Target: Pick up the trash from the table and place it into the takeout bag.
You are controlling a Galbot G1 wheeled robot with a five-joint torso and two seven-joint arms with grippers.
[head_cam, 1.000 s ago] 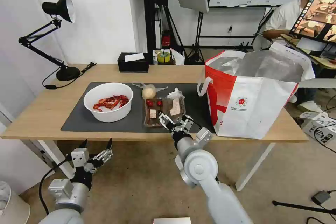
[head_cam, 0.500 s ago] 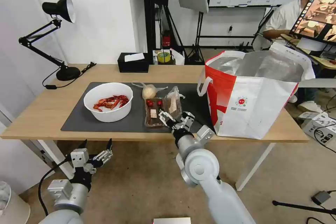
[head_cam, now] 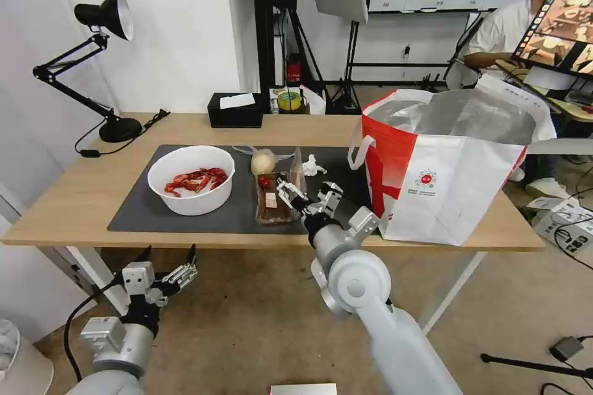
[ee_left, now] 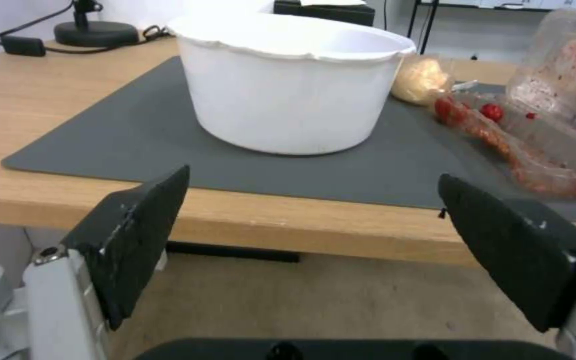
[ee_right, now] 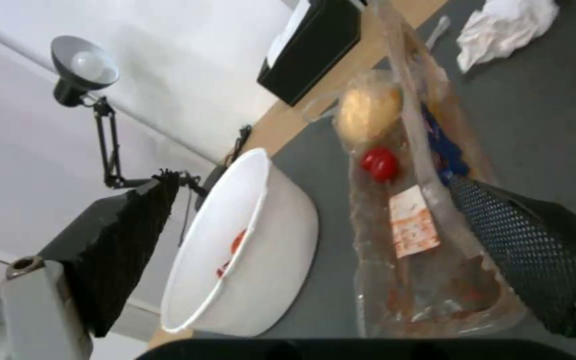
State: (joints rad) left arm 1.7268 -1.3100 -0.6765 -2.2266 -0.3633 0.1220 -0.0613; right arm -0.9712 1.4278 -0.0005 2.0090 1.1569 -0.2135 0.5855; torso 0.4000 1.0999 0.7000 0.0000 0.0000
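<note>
On the table's (head_cam: 74, 197) dark mat (head_cam: 133, 213) sit a white bowl (head_cam: 191, 180) of red crayfish shells, a clear bag with a beige lump (head_cam: 264, 162), a crumpled tissue (head_cam: 313, 165) and a clear hinged food box. The box's base lies flat; its lid stands half raised on its hinge. My right gripper (head_cam: 307, 193) is open at the mat's near edge, its fingers (ee_right: 521, 250) straddling the box (ee_right: 428, 280). The white-and-red takeout bag (head_cam: 451, 166) stands open to the right. My left gripper (head_cam: 167, 262) is held open in front of the table's front edge, facing the bowl (ee_left: 288, 95).
A black desk lamp (head_cam: 117, 126) stands at the table's back left. A black tissue box (head_cam: 235, 110) sits at the back edge, with a yellow tape roll (head_cam: 288, 100) behind it. Boxes and cables lie on the floor at the right.
The right gripper has risen. The food box's lid, lying flat before, has tipped half up on its hinge. The left arm has hardly moved.
</note>
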